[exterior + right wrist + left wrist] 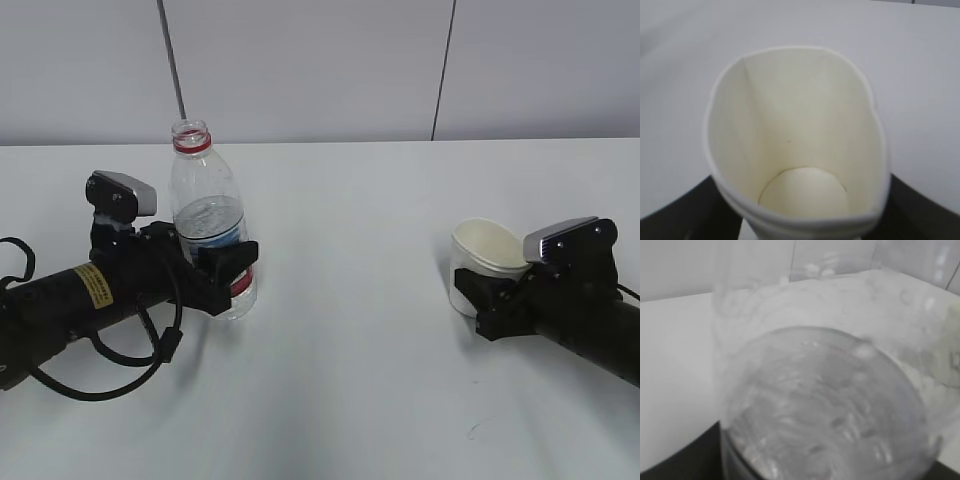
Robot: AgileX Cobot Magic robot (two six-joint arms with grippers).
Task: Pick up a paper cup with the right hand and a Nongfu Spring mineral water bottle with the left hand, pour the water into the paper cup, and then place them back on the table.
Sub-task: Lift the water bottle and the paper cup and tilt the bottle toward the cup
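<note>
Where the left hand [222, 272] meets the Nongfu Spring mineral water bottle [209, 215], its black fingers [235, 262] stand on either side of the lower body, over the red-and-white label; the near finger lies against the plastic, but whether the pair has clamped tight I cannot tell. That bottle stands upright on the table [350, 380], uncapped, its red neck ring at the top and the water [208, 215] filling only the lower part. Seen from the left wrist view, the clear bottle wall [825, 405] fills nearly the whole picture, blurred, with ripples of liquid behind it and a strip of dark gripper at the bottom edge. Behind the fingers come the silver-grey block, the arm with its yellow sticker, and a black cable looping down onto the tabletop.

On the other side, the right hand [487, 292] has its fingers [490, 300] pressed around the paper cup [482, 262], squeezing it: in the right wrist view the rolled rim [790, 55] is pushed out of round into a long oval, with a crease down one inner wall. So this grip is firm. The cup [800, 150] is empty, its pale round bottom bare. It leans slightly and its base seems to rest on the table, well apart from the bottle. Dark finger bodies show at both lower corners of that view
</note>
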